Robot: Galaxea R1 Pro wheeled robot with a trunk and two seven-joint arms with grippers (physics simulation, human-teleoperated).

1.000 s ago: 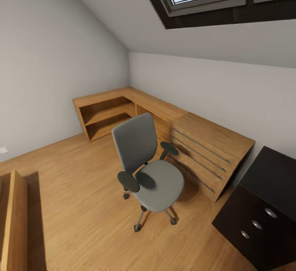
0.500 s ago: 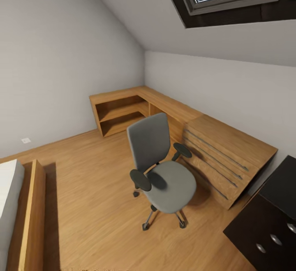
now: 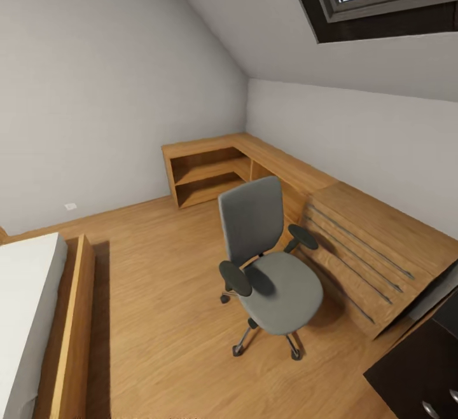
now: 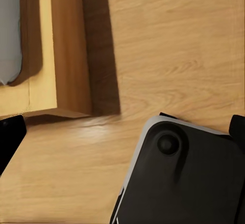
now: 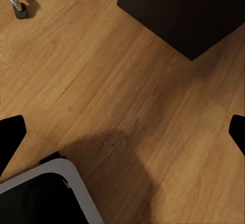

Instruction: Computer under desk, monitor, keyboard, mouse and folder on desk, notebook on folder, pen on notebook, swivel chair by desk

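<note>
The grey padded swivel chair with black oval armrests stands on the light wood floor ahead of me and slightly right, its seat bare, back toward the wooden cabinets. The black desk drawer unit sits at my near right, so my right arm is nearer both. Both my grippers hang empty with fingers spread, pointing at the floor.

The swivel chair stands mid-floor, its back toward the corner shelving. Right of it runs a long cabinet along the wall. The bed lies at the left. What seems the desk's drawer unit sits nearest, at the right.
</note>
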